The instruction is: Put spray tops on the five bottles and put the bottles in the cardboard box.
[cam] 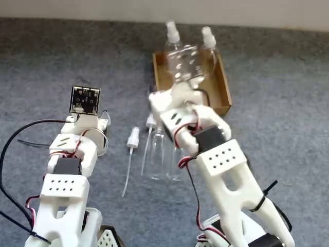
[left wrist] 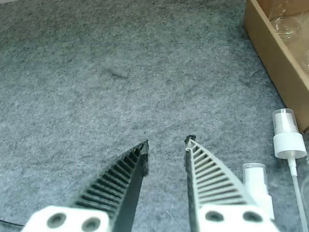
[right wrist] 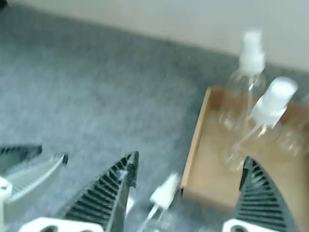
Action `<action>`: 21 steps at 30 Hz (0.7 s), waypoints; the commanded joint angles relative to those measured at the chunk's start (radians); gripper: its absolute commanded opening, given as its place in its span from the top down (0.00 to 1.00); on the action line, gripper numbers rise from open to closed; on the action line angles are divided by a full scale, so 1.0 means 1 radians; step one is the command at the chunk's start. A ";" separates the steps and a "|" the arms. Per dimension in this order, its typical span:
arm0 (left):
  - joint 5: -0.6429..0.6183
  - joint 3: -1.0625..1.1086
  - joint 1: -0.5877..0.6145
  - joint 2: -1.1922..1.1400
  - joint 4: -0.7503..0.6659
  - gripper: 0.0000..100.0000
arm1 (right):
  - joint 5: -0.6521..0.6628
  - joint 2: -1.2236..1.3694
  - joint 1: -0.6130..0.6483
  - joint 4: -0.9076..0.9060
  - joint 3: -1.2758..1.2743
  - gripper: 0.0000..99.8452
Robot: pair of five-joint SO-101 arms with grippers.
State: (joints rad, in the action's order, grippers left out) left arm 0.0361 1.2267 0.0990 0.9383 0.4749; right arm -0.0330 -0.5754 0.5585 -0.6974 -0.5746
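Note:
The cardboard box (cam: 224, 87) sits at the back centre, with three clear bottles (cam: 182, 64) standing in it, all wearing white spray tops (cam: 172, 32). In front of the box, clear bottles without tops (cam: 157, 154) rest on the carpet. Beside them are two loose spray tops with long tubes (cam: 132, 138) (cam: 150, 122). My right gripper (right wrist: 188, 169) is open wide above the box's near-left corner (right wrist: 195, 140), holding nothing. Left of the loose tops, my left gripper (left wrist: 166, 145) is open over bare carpet, with one spray top (left wrist: 288, 140) just beside it and another (left wrist: 256, 181) partly behind its white finger.
Grey carpet (cam: 267, 128) covers the whole table. A pale wall (cam: 257, 13) runs along the far edge behind the box. Black cables (cam: 20, 139) trail at the left beside the left arm. Open carpet lies left and right of the box.

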 commanded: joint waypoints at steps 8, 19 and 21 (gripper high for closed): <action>-0.008 -0.007 0.010 0.008 -0.021 0.87 | -0.149 0.087 0.116 -0.160 -0.134 0.72; -0.008 -0.004 0.005 0.008 -0.020 0.87 | -0.150 0.180 -0.082 -0.156 -0.205 0.72; -0.008 -0.004 0.005 0.008 -0.020 0.87 | -0.150 0.194 -0.079 -0.156 -0.239 0.72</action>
State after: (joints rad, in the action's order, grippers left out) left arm 0.0361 1.2267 0.0990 0.9383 0.4749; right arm -0.1726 -0.3867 0.4895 -0.8523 -0.7971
